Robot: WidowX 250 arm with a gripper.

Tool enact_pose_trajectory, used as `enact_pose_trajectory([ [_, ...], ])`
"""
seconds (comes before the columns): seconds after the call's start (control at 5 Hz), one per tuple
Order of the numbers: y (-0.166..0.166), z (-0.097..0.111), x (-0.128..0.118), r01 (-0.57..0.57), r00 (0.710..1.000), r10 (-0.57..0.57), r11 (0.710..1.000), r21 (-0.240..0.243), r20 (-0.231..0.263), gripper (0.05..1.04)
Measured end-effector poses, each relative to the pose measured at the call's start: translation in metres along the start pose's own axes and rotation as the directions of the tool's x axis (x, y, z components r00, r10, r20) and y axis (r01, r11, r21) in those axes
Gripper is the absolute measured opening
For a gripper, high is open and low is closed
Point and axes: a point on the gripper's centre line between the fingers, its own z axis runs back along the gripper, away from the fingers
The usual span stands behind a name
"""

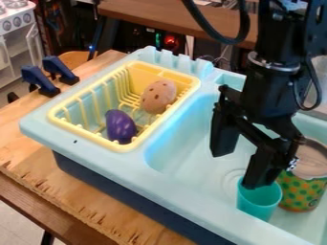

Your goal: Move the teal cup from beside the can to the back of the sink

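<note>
Coming down from the top edge and hanging over the basin of the pale blue toy sink [176,146] with the black gripper [237,170] open, spreading both fingers well apart. Reaching down on one side to the mouth of a turquoise cup [258,203], hiding part of the rim, so not quite telling whether touching it. Finding that cup standing mouth up in the basin, just beside a green-and-yellow patterned can [299,194]. Crossing to the other side of the sink now, spotting a yellow dish rack [123,148], holding a purple eggplant [120,127] and, farther back, a brown potato-like piece with dark spots [158,96]. Passing two dark blue clamps [39,81] on the wooden table [24,124], then catching a white toy stove [19,20] in the upper left corner
</note>
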Motion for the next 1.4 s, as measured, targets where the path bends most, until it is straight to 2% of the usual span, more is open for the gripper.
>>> enact_pose_trajectory([
  [0.4, 0.000, -0.008, 0.006, 0.002, 0.999, -0.002, 1.000, 0.003, 0.049, 0.999],
  [0.8, -0.002, -0.015, 0.007, 0.012, 0.999, -0.012, 1.000, 0.010, 0.053, 0.999],
  [1.0, 0.000, -0.026, 0.008, 0.016, 1.000, -0.016, 1.000, 0.018, 0.015, 0.999],
  [1.2, 0.000, -0.027, 0.009, 0.017, 1.000, -0.018, 0.999, 0.030, 0.020, 0.952],
  [1.4, -0.001, -0.027, 0.011, 0.008, 1.000, -0.008, 1.000, 0.029, 0.030, 0.734],
])
